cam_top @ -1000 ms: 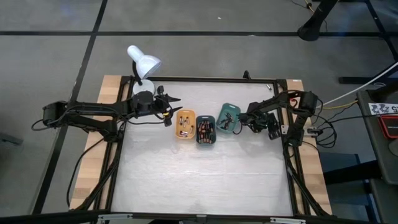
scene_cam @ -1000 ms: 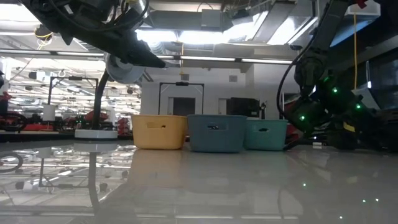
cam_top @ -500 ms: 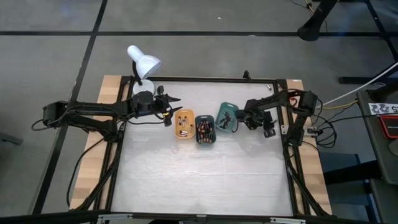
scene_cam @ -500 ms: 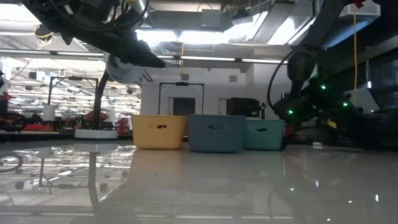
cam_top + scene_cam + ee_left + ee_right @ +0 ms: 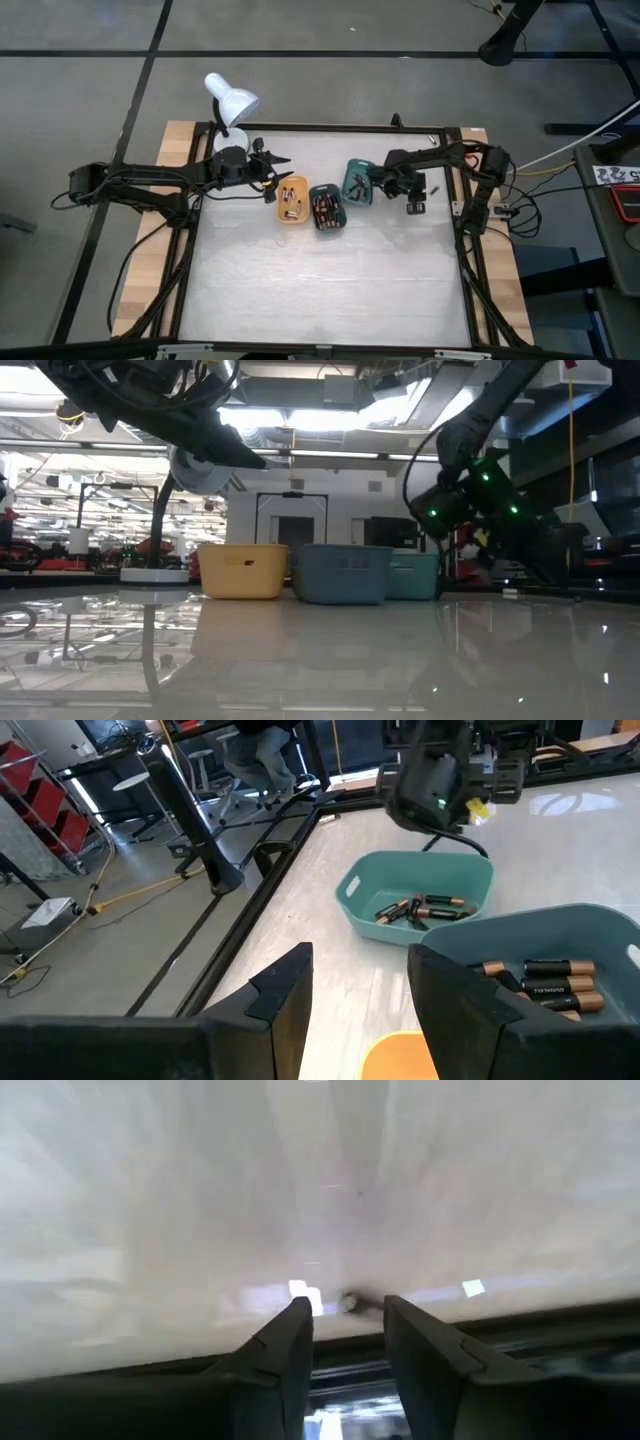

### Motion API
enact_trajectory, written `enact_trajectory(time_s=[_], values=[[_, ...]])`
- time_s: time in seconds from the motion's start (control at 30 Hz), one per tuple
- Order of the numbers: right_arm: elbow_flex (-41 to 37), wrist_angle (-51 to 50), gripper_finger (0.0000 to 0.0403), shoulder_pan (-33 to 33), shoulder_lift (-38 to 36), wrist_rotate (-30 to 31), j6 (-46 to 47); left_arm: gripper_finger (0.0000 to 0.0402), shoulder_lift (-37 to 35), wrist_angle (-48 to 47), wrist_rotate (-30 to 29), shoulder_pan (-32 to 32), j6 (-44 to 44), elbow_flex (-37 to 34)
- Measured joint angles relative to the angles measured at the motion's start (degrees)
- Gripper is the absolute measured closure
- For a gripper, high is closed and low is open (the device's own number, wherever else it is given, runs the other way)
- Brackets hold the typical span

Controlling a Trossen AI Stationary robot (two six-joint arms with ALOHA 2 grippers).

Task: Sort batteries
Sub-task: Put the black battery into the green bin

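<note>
At the table's left edge, beside the white desk lamp (image 5: 230,100), my left gripper (image 5: 360,975) hangs above the surface with its fingers partly open and nothing between them. It waits there, pointing toward the row of trays.

Just ahead of it sits the orange tray (image 5: 291,200), and the dark teal tray (image 5: 326,207) touches its right side. The green tray (image 5: 358,182) stands against the dark teal one, turned at an angle and a little farther back. The batteries (image 5: 420,908) lie in all three trays: a few in the orange one, a full heap in the dark teal one and a small cluster in the green one.

My right gripper (image 5: 345,1308) is just beside the green tray on its right. Its fingers are a little apart and empty, and it looks down at tabletop with a loose battery on it.

I judge that I am between picks: no cell is in either gripper, and the sorting is partway done. The next move calls for me to bring the right fingers over one tray, line them up across a single cell and keep clear of its neighbours and the tray wall. The heap in the dark teal tray is tightly packed, so picking out one cell there needs care.

The cells show dark bodies with copper-coloured ends, and some carry pale print, but it is too small for me to read. I see other writing on a white sign at the right edge.
</note>
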Motion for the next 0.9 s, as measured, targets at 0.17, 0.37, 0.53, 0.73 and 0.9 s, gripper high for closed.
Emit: enact_trajectory(time_s=[0.17, 0.37, 0.53, 0.73, 0.9], values=[[3.1, -1.0, 0.0277, -5.2, -0.8, -9.0, 6.2, 0.0245, 0.0, 0.0, 0.0, 0.0, 0.0, 0.0], [3.1, -1.2, 0.0276, -11.8, -2.1, -10.3, 6.4, 0.0245, 0.0, -0.1, 0.0, -0.1, -0.2, 0.0], [2.7, -1.2, 0.0276, -14.8, -2.2, -2.9, 0.0, 0.0245, 0.0, -0.1, 0.0, -0.1, 0.0, 0.0], [-0.5, 0.9, 0.0276, -14.9, -2.2, 3.1, -14.7, 0.0245, 0.0, -0.2, 0.0, -0.1, 0.3, 0.0], [-2.4, 5.2, 0.0276, -14.8, -2.2, 3.8, -18.4, 0.0245, 0.0, -0.2, 0.0, -0.1, 0.4, 0.0]])
